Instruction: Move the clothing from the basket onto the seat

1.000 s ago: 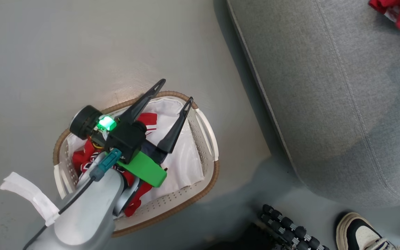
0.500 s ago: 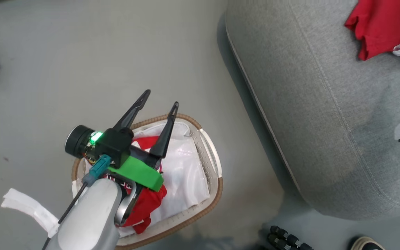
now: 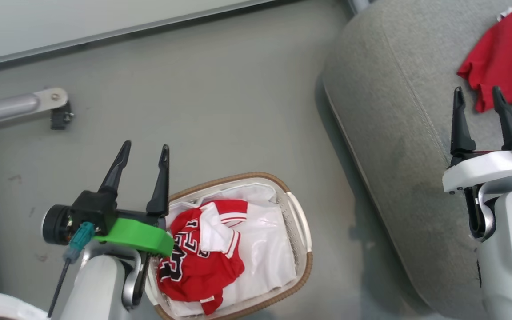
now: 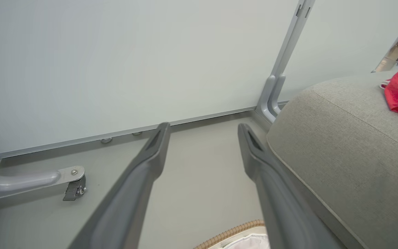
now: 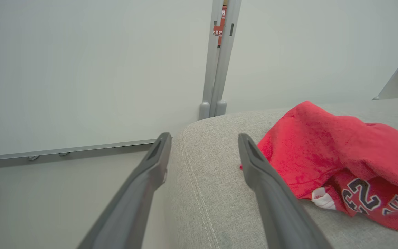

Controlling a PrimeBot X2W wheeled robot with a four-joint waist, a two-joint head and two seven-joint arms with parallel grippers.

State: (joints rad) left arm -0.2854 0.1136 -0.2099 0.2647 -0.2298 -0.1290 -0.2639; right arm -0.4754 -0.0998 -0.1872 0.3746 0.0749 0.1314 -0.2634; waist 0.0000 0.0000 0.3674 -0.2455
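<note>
Swinging upward, the head camera now takes in the wall's foot at 12 o'clock, so the whole picture has shifted. Measured against the basket (image 3: 304, 266), the left tool (image 3: 145, 146) has left its place over the cloth and hangs above the floor (image 3: 220, 111) at the rim's 10 o'clock, spread wide, empty and touching nothing. The jersey (image 3: 198, 262), half hidden under that arm a second ago, lies uncovered on the white liner (image 3: 267, 249) in the basket's 8 o'clock half. The right tool (image 3: 478, 91), out of sight before, stands over the seat (image 3: 398, 146) at 3 o'clock, released, with nothing between its fingers. The red garment (image 3: 500, 58) lies crumpled on the seat at 1 o'clock. One fingertip overlaps its edge, and I cannot tell whether they touch.
</note>
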